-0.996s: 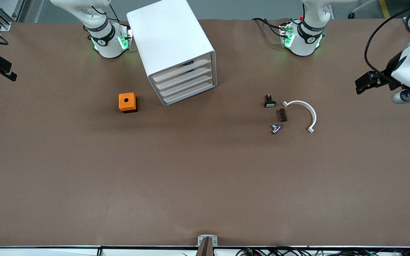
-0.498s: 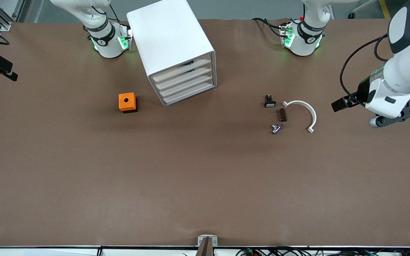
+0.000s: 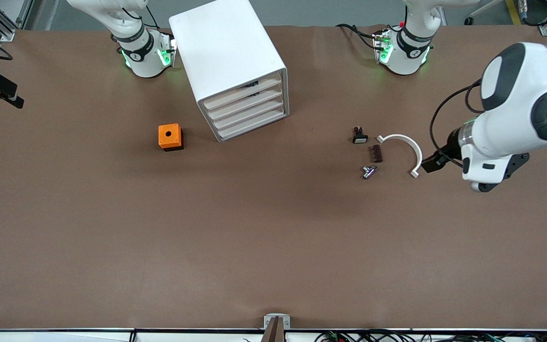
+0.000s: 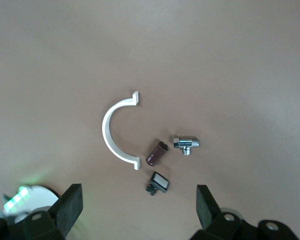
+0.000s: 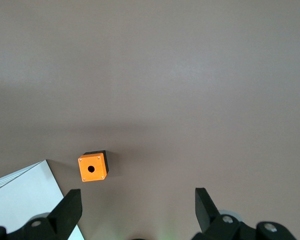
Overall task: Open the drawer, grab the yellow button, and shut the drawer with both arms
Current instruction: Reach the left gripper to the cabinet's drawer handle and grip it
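Observation:
The white cabinet [image 3: 228, 57] stands near the right arm's base, and its uppermost drawer [image 3: 242, 94] is shut like the three below it. The button is in view. My left gripper [image 4: 138, 209] hangs open and empty over the table, above a cluster of small parts; its white wrist [image 3: 487, 154] shows beside the half-ring, toward the left arm's end. My right gripper [image 5: 137, 210] is open and empty too, high over bare table, with the orange cube [image 5: 92, 167] and a cabinet corner [image 5: 25, 200] below it. The right arm waits.
An orange cube with a round hole [image 3: 170, 137] lies beside the cabinet. Toward the left arm's end lie a white half-ring [image 3: 404, 151], a black part with a white face [image 3: 360, 137], a brown cylinder [image 3: 376, 153] and a metal fitting [image 3: 368, 171].
The left arm has swung in from its end of the table and come over the spot beside the half-ring. The right arm and all objects are unmoved.

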